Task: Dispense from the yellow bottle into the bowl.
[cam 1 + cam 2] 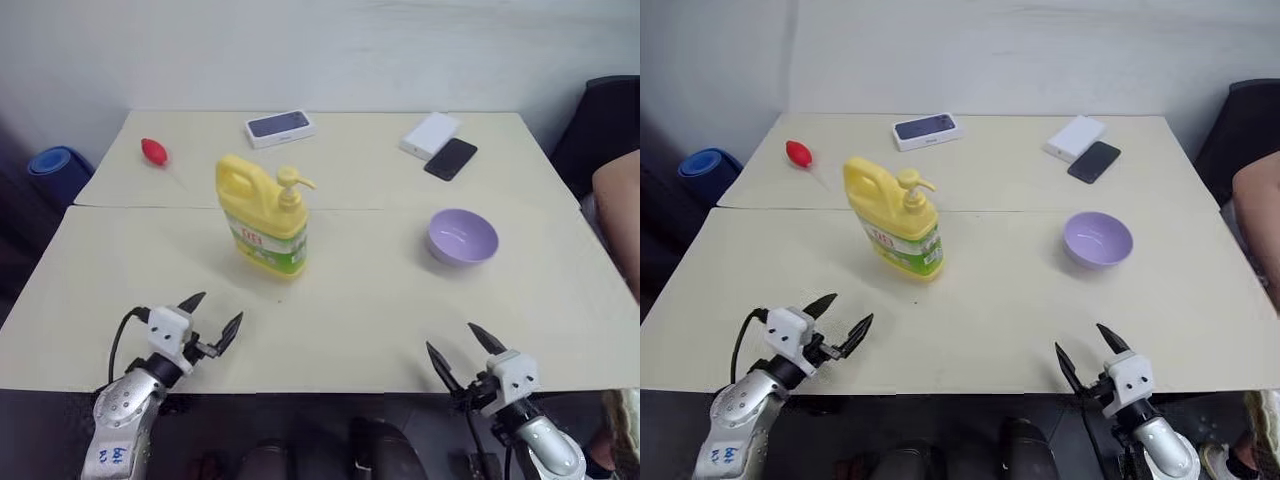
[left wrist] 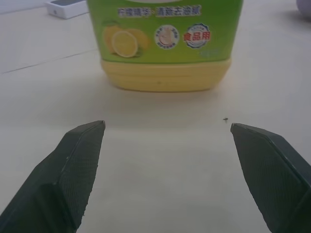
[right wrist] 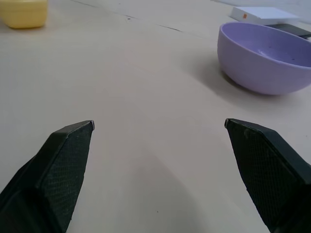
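My left hand (image 1: 211, 318) hangs low over the near edge of the desk (image 1: 350, 320), its two black fingers spread wide with nothing between them. My right hand (image 1: 458, 352) sits at the same near edge on the other side, likewise released and empty.

Ahead of my left hand, upright on the desk, stands the yellow bottle (image 1: 262, 218), well apart from the fingers. Its handle faces away to the left and its yellow pump (image 1: 291, 186) tops the neck, spout pointing right. From my head I can make out a green-and-white label with a red mark, too small to read. My left wrist view brings the label (image 2: 165, 29) close: a lemon picture, two round seals and a line of Chinese characters across the top, which I cannot read with confidence.

Ahead of my right hand, and to the right of the bottle, rests the bowl (image 1: 462, 237), lavender and empty. In my right wrist view it (image 3: 265, 58) shows a few pale glints on its inner wall, which the head views do not reveal.

A seam (image 1: 400, 209) crosses the desk behind the bottle. Beyond it lie a red object (image 1: 153, 151) at far left, a white box with a phone pictured on it (image 1: 279, 127), a plain white box (image 1: 431, 134) and a black phone (image 1: 451, 158) just beside it. A person's arm (image 1: 620, 205) shows at the right edge.
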Available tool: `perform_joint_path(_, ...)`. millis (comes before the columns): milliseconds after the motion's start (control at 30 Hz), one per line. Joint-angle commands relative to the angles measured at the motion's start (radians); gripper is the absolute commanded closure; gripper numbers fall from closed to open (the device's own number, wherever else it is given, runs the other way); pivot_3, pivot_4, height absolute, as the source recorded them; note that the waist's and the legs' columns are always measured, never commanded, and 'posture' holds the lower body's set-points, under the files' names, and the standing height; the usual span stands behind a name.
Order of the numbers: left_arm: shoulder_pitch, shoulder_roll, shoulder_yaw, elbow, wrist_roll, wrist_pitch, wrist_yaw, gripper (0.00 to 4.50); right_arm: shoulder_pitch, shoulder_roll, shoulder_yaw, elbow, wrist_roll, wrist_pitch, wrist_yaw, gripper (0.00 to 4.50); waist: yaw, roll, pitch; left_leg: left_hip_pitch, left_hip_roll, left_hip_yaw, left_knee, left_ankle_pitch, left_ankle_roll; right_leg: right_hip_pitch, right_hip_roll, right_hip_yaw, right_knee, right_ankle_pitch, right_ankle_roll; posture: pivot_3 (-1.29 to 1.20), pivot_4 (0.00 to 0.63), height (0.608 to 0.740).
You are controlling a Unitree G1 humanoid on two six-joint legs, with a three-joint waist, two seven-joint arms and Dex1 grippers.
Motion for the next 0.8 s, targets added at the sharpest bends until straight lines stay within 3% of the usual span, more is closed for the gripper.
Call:
perform_joint_path(33,0.0,0.03,-0.011,0.012,0.001,-0.02,-0.043,0.15,-0.025,-0.021,-0.027,0.018,0.028,-0.039,0.017,0.0,0.001,0.0,0.0,0.0,0.0,0.0,0.0,0.0,0.0,0.0,0.0,0.0,0.0,0.0,0.0,0.0,0.15,0.74)
perform_joint_path(133,0.021,0.074,0.013,-0.079,-0.189,0.065,-0.197,0.15,-0.123,-0.07,-0.051,0.013,0.114,0.043,0.061,0.0,0.002,0.0,0.0,0.0,0.0,0.0,0.0,0.0,0.0,0.0,0.0,0.0,0.0,0.0,0.0,0.0,0.15,0.74)
perform_joint_path(200,0.024,0.174,0.038,-0.177,-0.337,0.184,-0.329,0.15,-0.233,-0.171,-0.052,0.013,0.164,0.166,0.138,0.0,-0.004,0.001,0.002,0.0,0.0,0.0,0.001,0.0,0.0,0.0,0.0,0.001,0.0,0.0,0.0,0.0,0.15,0.74)
perform_joint_path(367,-0.099,0.368,0.07,-0.295,-0.574,0.415,-0.468,0.15,-0.582,-0.364,0.005,0.252,0.141,0.388,0.279,0.0,0.005,0.008,0.007,0.001,-0.001,-0.002,0.002,0.001,-0.001,0.001,-0.001,-0.001,0.002,0.0,-0.001,0.0,0.15,0.74)
perform_joint_path(600,-0.282,0.344,0.062,-0.239,-0.585,0.45,-0.453,0.15,-0.962,-0.384,0.113,0.69,0.007,0.488,0.369,0.0,0.001,0.01,0.007,-0.01,-0.002,-0.003,0.003,0.004,-0.001,-0.004,0.002,-0.005,0.002,0.001,0.001,0.0,0.15,0.74)
perform_joint_path(800,-0.306,0.284,0.074,-0.268,-0.589,0.465,-0.396,0.15,-1.059,-0.37,0.123,0.845,-0.025,0.464,0.446,0.0,0.002,0.01,0.007,-0.012,-0.003,-0.002,0.003,0.005,0.0,-0.005,0.003,-0.005,0.0,0.002,0.004,0.0,0.15,0.74)
